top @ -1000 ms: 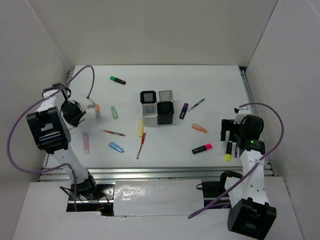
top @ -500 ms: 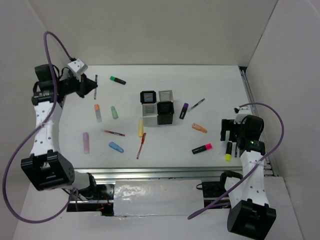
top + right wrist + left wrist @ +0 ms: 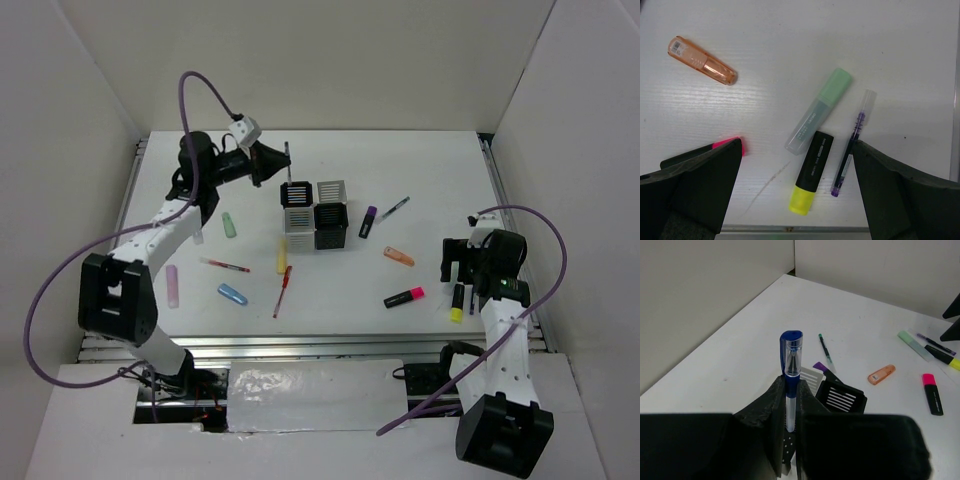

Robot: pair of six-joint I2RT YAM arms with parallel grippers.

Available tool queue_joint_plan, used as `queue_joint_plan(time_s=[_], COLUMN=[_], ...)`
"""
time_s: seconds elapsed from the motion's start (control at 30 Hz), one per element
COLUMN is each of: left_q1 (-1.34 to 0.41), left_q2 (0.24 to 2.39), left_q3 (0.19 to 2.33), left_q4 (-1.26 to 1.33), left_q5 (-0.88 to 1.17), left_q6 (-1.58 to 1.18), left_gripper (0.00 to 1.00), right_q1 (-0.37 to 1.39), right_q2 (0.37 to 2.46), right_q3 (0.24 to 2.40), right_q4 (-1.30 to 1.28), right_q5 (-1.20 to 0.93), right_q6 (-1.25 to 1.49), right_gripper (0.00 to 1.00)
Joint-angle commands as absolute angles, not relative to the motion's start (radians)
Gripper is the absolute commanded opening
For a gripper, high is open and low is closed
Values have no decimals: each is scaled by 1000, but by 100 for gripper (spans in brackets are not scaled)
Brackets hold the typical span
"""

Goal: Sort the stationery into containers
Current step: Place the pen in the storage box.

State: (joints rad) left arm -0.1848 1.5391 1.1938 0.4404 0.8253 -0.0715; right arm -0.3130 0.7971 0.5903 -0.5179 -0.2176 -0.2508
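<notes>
Evidently we are early on: our left fingers (image 3: 767, 412) grip a blue pen (image 3: 790, 365) over the containers (image 3: 315, 213). Our right fingers (image 3: 700, 175) hang open, and most stationery (image 3: 404, 297) lies loose on the desk (image 3: 440, 180).

Five loose pieces on table (image 3: 790, 30)
Orange marker (image 3: 702, 60) upper left, apart; green marker (image 3: 818, 111), yellow highlighter (image 3: 810, 172), purple pen (image 3: 853, 142) clustered between spread fingers (image 3: 695, 185); pink highlighter (image 3: 730, 144) tip beside one finger

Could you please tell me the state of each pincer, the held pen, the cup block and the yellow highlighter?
Left pincer: shut on the blue-capped pen.
Right pincer: open, holding nothing.
Blue-capped pen: cap on, held in the air.
Cup block: standing upright.
Yellow highlighter: lying flat, capped.
</notes>
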Motion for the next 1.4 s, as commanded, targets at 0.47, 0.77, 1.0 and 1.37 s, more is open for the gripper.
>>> queue_joint_plan(time_s=[0.47, 0.77, 1.0, 1.37], left_q1=[-258, -256, -258, -261], left_q2=[1844, 1871, 1873, 1816], left_q3=[1285, 1252, 1243, 1272], left_q4=[681, 598, 517, 439], left_q5=[767, 750, 741, 770], left_q6=[-130, -43, -12, 67], left_gripper=[7, 25, 43, 55], right_q1=[-316, -314, -314, -313], right_q2=[808, 798, 795, 833], right_q3=[627, 627, 635, 669], right_q4=[-494, -499, -502, -505], right_q5=[-213, -225, -218, -92], right_q6=[-241, -242, -238, -204], right_gripper=[98, 98, 98, 99])
